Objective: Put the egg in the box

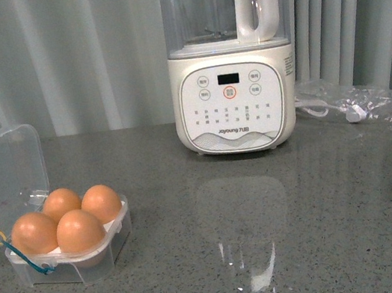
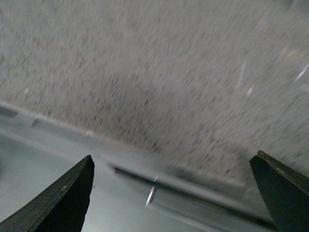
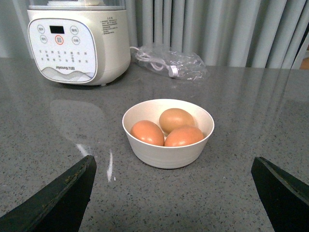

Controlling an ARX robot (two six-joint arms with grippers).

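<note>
In open box point(image 1: 81, 268), four eggs point(image 1: 79, 230). In bowl point(image 3: 166, 157), three eggs point(image 3: 176, 119). Left end effector point(image 2: 174, 159), right end effector point(image 3: 174, 159) spread wide, empty.

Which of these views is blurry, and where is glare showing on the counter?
Left wrist view: motion-blurred, the countertop smeared. Front view: sharp, with the blender reflected palely and bright glints before it. Right wrist view: sharp, one glint beside the bowl.

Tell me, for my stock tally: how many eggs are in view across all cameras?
7. Four fill the box: back egg, right egg, left egg, front egg. Three lie in the white bowl: curtain-side egg, blender-side egg, third egg. Others might hide beneath.
</note>
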